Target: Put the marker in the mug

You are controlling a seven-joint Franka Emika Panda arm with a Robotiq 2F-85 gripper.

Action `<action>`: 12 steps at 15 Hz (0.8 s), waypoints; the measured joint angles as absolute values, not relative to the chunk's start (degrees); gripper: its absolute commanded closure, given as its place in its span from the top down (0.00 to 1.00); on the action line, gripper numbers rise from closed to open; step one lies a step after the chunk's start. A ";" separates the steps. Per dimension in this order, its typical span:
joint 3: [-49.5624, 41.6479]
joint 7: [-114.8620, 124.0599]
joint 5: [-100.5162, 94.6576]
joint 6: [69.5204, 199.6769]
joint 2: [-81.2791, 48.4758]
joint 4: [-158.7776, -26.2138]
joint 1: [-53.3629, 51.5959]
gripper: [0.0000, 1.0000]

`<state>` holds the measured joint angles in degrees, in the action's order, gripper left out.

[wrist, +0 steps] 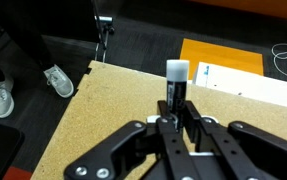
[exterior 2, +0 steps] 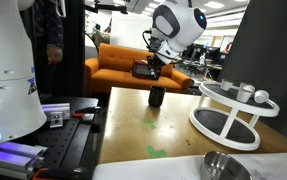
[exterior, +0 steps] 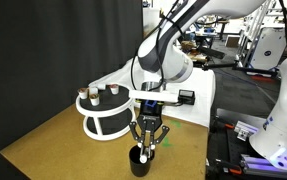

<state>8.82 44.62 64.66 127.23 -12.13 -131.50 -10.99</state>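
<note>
In an exterior view the gripper (exterior: 146, 140) hangs just above the mug (exterior: 140, 160). The mug stands on the wooden table (exterior: 53, 140), at 6 o'clock from the fingers. The marker is small but visible here.

In an exterior view the gripper (exterior 2: 155, 78) is over the mug (exterior 2: 156, 97), which sits at 6 o'clock.

In the wrist view the gripper (wrist: 176, 122) has its fingers drawn narrow and clamps the marker (wrist: 176, 85). The marker points to 12 o'clock with its whitish end on top. A white sheet (wrist: 233, 85) at 2 o'clock carries a small blue mark, too small to read.
</note>
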 measured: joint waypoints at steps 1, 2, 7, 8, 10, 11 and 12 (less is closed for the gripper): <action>8.84 43.81 64.66 127.14 -12.49 -131.34 -11.12 0.05; 8.84 42.86 64.70 127.13 -12.59 -131.34 -11.14 0.05; 8.85 38.91 66.25 127.14 -12.39 -132.00 -11.55 0.05; 8.85 38.60 66.42 127.16 -12.39 -132.05 -11.62 0.05; 8.85 38.51 66.61 127.20 -12.39 -132.05 -11.81 0.19; 8.85 38.51 66.63 127.22 -12.39 -132.05 -11.88 0.19; 8.85 38.51 66.63 127.23 -12.38 -132.05 -11.91 0.19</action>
